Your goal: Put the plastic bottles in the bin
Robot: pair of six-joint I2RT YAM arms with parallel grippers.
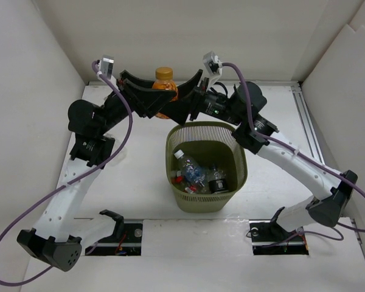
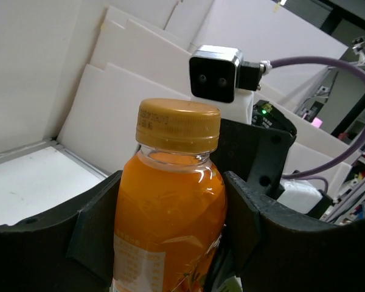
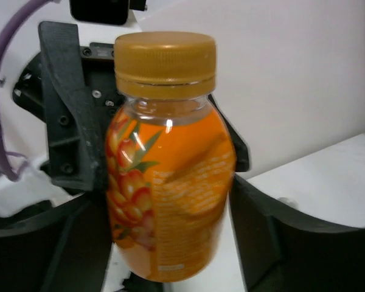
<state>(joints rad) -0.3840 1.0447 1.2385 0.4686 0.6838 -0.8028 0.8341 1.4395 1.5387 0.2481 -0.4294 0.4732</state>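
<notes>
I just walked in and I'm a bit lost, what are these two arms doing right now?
Both arms are reaching to the far side of the table, behind the green bin. The left pincer is clamped on an orange bottle with a gold cap. The right pincer has its fingers either side of the same bottle, though a firm grip can't be confirmed. It looks like a handover. Several clear bottles already lie in the bin.
</notes>
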